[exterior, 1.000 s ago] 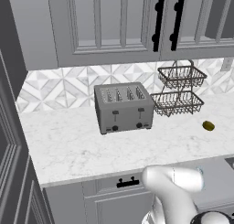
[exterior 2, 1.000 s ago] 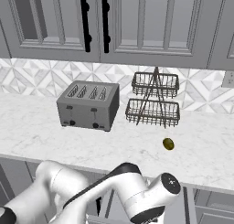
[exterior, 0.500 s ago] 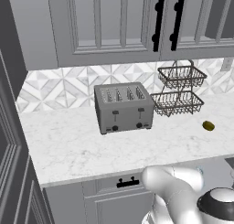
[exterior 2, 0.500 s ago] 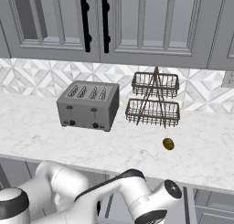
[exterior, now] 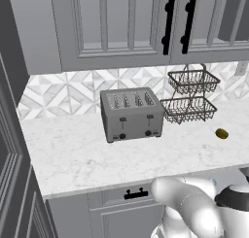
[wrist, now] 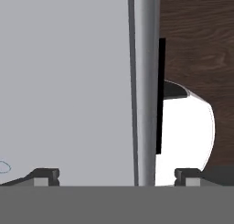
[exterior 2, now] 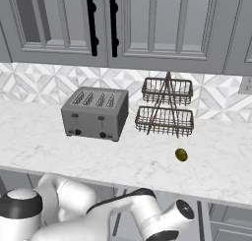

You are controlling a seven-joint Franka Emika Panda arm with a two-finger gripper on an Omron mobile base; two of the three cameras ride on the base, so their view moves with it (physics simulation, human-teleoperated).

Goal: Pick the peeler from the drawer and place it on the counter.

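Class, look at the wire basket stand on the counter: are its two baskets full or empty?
Empty. Both tiers of the wire basket stand show bare mesh with backsplash and counter visible through them; the small olive-green lump lies on the counter in front, apart from it.

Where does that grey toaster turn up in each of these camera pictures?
Left base view: the toaster stands on the counter, centre, left of the wire basket rack.
Right base view: the toaster stands left of centre.
Hand view: toaster not there.
Shared landmark: the wire basket rack.
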